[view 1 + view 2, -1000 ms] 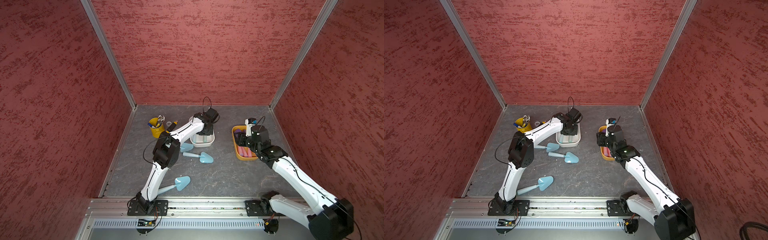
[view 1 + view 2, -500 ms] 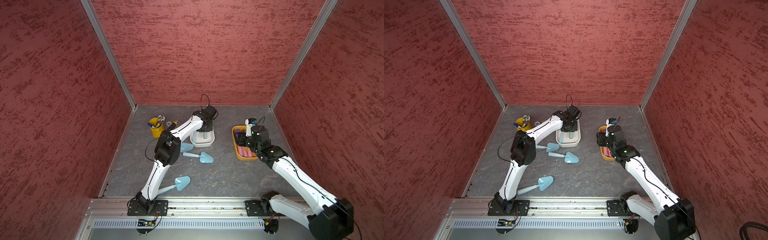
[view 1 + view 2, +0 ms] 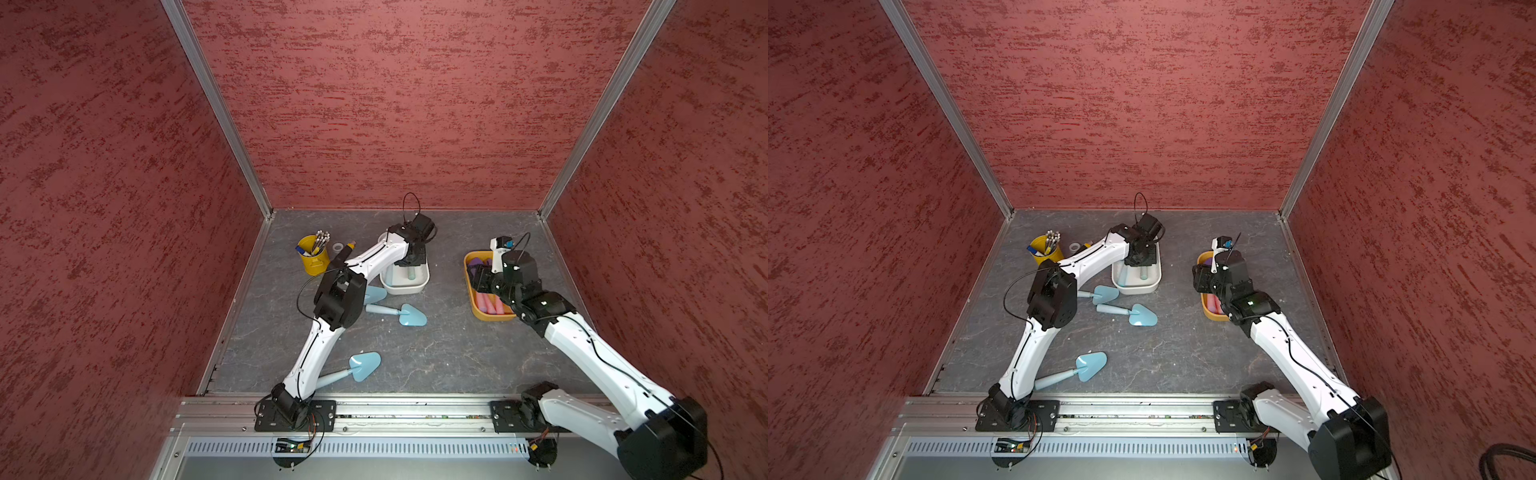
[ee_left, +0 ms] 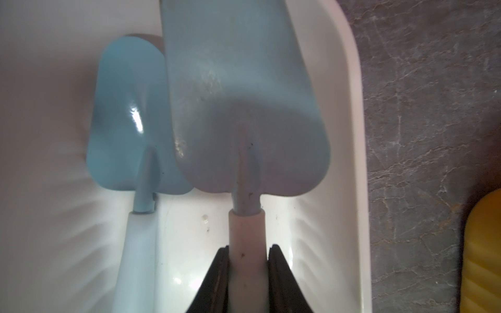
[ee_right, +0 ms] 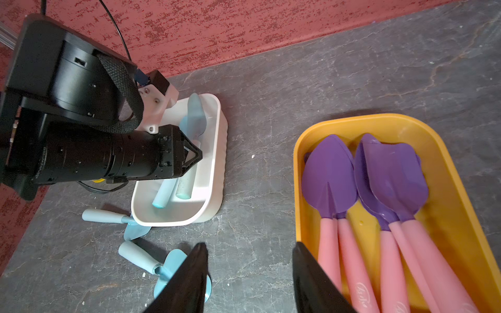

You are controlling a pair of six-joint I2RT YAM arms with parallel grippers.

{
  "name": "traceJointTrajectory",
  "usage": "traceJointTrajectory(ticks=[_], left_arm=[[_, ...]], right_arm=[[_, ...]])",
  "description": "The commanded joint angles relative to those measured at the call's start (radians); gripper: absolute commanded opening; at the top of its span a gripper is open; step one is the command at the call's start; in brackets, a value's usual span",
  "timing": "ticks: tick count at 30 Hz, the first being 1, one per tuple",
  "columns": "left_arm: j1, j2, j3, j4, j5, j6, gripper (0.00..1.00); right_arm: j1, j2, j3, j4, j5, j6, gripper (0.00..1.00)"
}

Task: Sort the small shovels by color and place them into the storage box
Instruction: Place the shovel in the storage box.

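A blue shovel [image 4: 244, 108], its handle clamped in the left gripper [image 4: 246, 250], is inside the white box [image 4: 349, 135] beside a second blue shovel [image 4: 127, 108]. Three loose shovels [image 3: 409, 314] lie just nearer. Purple shovels [image 5: 330, 176] fill the yellow box [image 5: 447, 189], right; the right gripper [image 5: 249, 245] hangs open and empty above it.

- The left hand [image 4: 246, 252] grips a light blue shovel [image 4: 238, 108] by its handle, over the white box [image 4: 349, 135].
- A second blue shovel [image 4: 127, 108] lies beside it.

Soft light is falling from above, giving faint shadows. The left wrist view is blurring the shovel [image 4: 244, 94]; glare is shining on the box [image 4: 176, 279].
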Motion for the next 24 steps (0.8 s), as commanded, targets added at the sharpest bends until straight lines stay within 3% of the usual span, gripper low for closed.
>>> traceJointTrajectory(ticks=[1, 12, 19, 24], left_arm=[[0.005, 0.051, 0.028, 0.024, -0.008, -0.001, 0.0], [0.002, 0.089, 0.054, 0.03, 0.006, -0.008, 0.02], [-0.002, 0.091, 0.053, 0.03, 0.023, -0.014, 0.24], [-0.002, 0.085, 0.055, 0.036, 0.039, -0.017, 0.35]], right_arm=[[-0.004, -0.008, -0.014, -0.01, -0.01, 0.008, 0.53], [-0.004, -0.003, -0.017, -0.003, -0.017, 0.008, 0.53], [-0.004, 0.007, -0.018, 0.002, -0.022, 0.008, 0.53], [-0.004, 0.014, -0.016, 0.009, -0.027, 0.008, 0.53]])
